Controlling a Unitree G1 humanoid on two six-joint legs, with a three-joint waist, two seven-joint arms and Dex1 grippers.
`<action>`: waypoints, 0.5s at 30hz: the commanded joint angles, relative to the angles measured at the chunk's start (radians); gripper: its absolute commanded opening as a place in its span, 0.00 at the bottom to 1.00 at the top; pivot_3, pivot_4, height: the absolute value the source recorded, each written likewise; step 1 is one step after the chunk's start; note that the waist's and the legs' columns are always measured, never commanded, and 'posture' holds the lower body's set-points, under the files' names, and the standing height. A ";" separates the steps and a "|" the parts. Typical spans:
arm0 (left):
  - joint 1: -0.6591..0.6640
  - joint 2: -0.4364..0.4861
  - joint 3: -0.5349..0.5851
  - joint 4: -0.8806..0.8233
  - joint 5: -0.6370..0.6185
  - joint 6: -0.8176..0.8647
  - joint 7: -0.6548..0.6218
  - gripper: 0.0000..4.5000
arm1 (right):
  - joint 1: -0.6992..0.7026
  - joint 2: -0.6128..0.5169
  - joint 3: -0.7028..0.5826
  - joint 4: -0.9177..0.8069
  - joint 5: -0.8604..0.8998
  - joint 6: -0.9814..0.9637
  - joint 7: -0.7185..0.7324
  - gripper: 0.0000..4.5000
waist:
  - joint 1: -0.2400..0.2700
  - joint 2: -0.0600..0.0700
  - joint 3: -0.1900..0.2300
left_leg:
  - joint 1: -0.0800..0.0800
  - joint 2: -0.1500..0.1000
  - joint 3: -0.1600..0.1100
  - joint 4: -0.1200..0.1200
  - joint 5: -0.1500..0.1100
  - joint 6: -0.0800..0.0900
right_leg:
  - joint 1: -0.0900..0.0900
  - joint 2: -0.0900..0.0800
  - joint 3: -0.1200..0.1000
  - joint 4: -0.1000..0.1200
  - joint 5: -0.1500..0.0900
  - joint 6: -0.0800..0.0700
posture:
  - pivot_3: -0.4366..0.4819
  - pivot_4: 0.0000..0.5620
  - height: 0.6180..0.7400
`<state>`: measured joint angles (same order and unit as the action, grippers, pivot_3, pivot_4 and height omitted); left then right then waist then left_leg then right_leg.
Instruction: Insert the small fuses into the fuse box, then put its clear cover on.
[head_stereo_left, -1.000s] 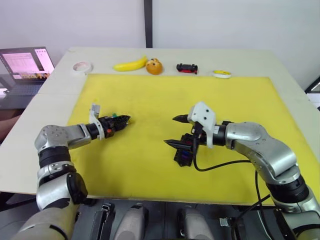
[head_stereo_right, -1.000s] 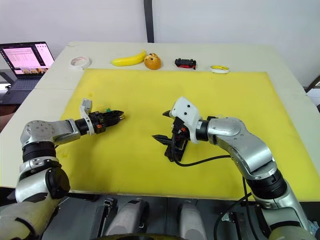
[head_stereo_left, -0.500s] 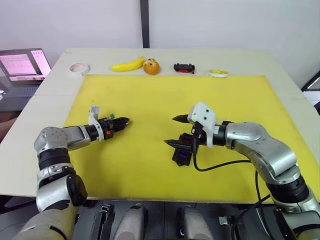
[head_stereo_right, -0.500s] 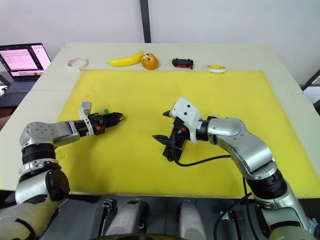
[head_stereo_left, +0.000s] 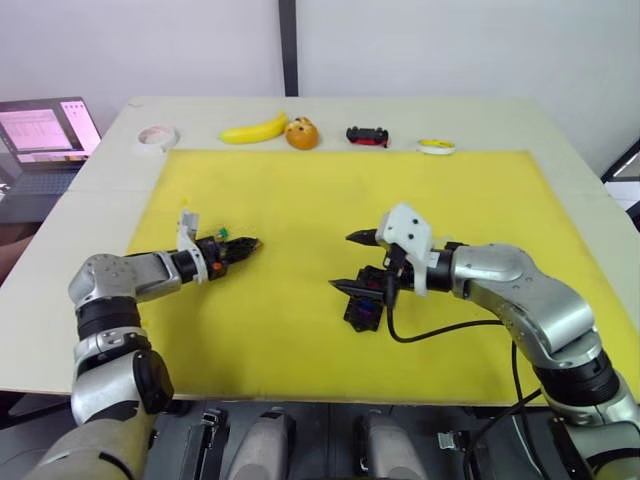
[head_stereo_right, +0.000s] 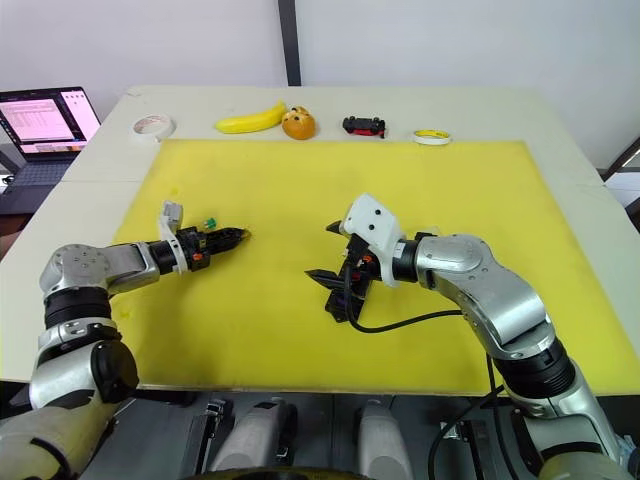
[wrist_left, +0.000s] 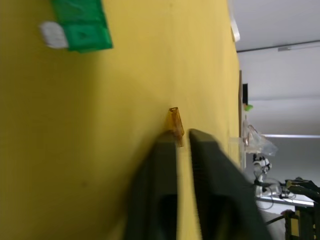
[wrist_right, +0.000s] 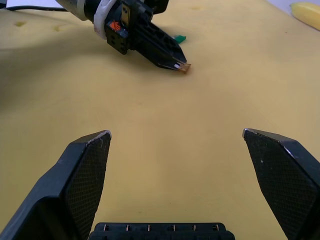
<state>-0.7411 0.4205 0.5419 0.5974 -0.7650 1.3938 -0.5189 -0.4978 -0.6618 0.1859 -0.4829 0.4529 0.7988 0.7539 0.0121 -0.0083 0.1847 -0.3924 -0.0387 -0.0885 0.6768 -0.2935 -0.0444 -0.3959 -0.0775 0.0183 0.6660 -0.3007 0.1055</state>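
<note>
My left gripper (head_stereo_left: 250, 243) lies low over the yellow mat (head_stereo_left: 300, 190), shut on an olive-brown small fuse (wrist_left: 175, 122) that pokes out past its tips. The same fuse (wrist_right: 185, 67) shows at those tips in the right wrist view. A teal fuse (head_stereo_right: 210, 222) lies on the mat just beside the left gripper. My right gripper (head_stereo_left: 350, 262) is open near the mat's middle, its fingers spread wide and empty. The black fuse box (head_stereo_left: 365, 305) sits right under it, and its slotted top edge (wrist_right: 160, 231) shows between the fingers. The clear cover is out of view.
Along the table's far edge lie a white tape roll (head_stereo_left: 158, 135), a banana (head_stereo_left: 252, 129), an orange (head_stereo_left: 301, 134), a small toy car (head_stereo_left: 368, 136) and a yellow-white ring (head_stereo_left: 436, 146). A laptop (head_stereo_left: 45, 135) stands at far left. A black cable (head_stereo_left: 450, 328) trails from the right wrist.
</note>
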 joint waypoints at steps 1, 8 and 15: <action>0.017 -0.020 -0.018 0.014 0.002 0.027 0.007 0.01 | -0.006 -0.012 -0.029 -0.030 0.003 -0.008 0.005 1.00 | 0.000 0.000 0.000 | 0.000 0.000 0.000 0.000 0.000 0.000 | 0.000 0.000 0.000 0.000 0.000 0.000 | 0.48 0.27 1.00; 0.028 -0.015 -0.003 -0.027 -0.014 0.041 0.006 0.01 | -0.007 -0.015 -0.033 -0.026 0.005 -0.010 0.008 1.00 | -0.001 0.000 0.000 | 0.000 0.000 0.000 0.000 0.000 0.000 | 0.000 0.000 0.000 0.000 0.000 0.000 | 0.48 0.27 1.00; 0.028 0.009 0.017 -0.293 -0.171 0.182 -0.072 0.01 | 0.001 0.085 -0.163 -0.049 0.196 0.141 -0.062 1.00 | -0.004 -0.003 0.002 | -0.002 0.001 0.000 -0.001 0.000 0.000 | -0.002 -0.001 0.000 0.000 0.000 0.000 | 0.48 0.27 1.00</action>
<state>-0.7063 0.4199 0.5556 0.4092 -0.8562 1.5287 -0.5489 -0.4925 -0.6022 0.0890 -0.4866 0.5681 0.8948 0.7185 0.0084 -0.0115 0.1867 -0.3947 -0.0375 -0.0889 0.6760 -0.2934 -0.0446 -0.3983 -0.0784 0.0187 0.6660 -0.3007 0.1055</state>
